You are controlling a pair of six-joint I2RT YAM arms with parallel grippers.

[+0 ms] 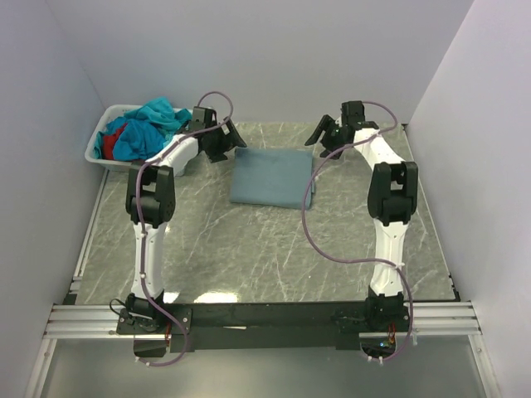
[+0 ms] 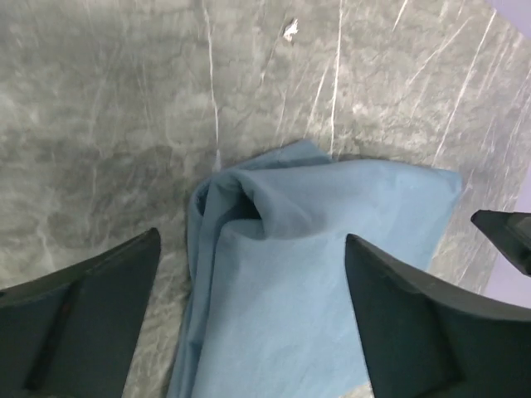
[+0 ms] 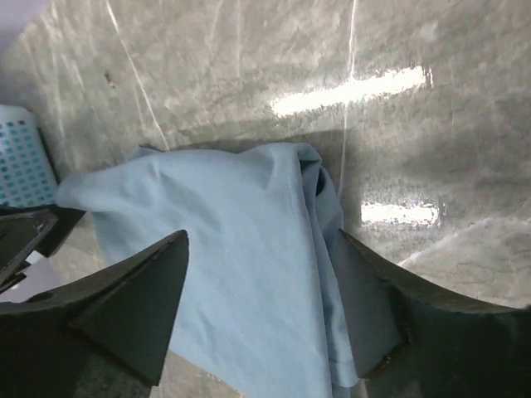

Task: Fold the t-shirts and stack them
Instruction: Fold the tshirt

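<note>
A plain grey-blue t-shirt (image 1: 272,178) lies folded into a rectangle on the marble table, between the two arms at the back. My left gripper (image 1: 229,141) hovers just above its back left corner, and my right gripper (image 1: 320,133) above its back right corner. In the left wrist view the shirt (image 2: 315,249) lies on the table below the open left gripper (image 2: 253,242), with a rumpled fold at its corner. The right wrist view shows the shirt (image 3: 232,249) below the open right gripper (image 3: 264,240). Neither holds cloth. Teal, blue and red t-shirts (image 1: 145,126) are heaped in the basket.
A white plastic basket (image 1: 96,143) stands at the back left corner, close behind the left arm's elbow; its perforated wall (image 3: 21,157) shows in the right wrist view. White walls close in the table on the left, back and right. Cables loop from both arms.
</note>
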